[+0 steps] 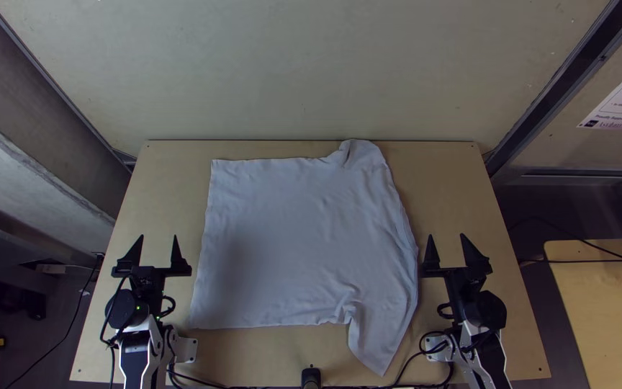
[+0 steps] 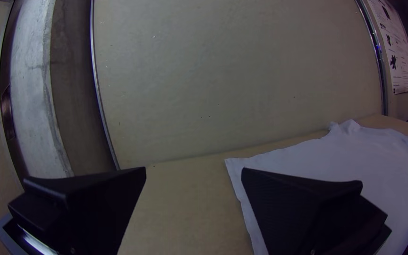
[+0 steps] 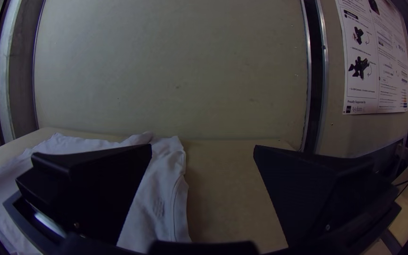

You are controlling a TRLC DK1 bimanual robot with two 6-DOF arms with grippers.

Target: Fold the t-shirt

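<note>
A white t-shirt point(image 1: 304, 245) lies spread on the table in the top view, a sleeve at the far right corner and another pointing toward the near edge. My left gripper point(image 1: 158, 248) is open left of the shirt, nothing between its fingers; in the left wrist view the gripper point(image 2: 193, 172) has the shirt point(image 2: 345, 160) beyond its one finger. My right gripper point(image 1: 447, 246) stands open just right of the shirt. In the right wrist view that gripper point(image 3: 203, 148) is apart from the shirt point(image 3: 159, 203), which lies partly behind one finger.
Bare wooden table point(image 1: 462, 180) surrounds the shirt on both sides. A pale wall panel point(image 1: 311, 72) rises behind the far edge. Black cables point(image 1: 210, 384) run along the near edge, beside a small dark post point(image 1: 311, 376). Another table point(image 1: 606, 302) stands off to the right.
</note>
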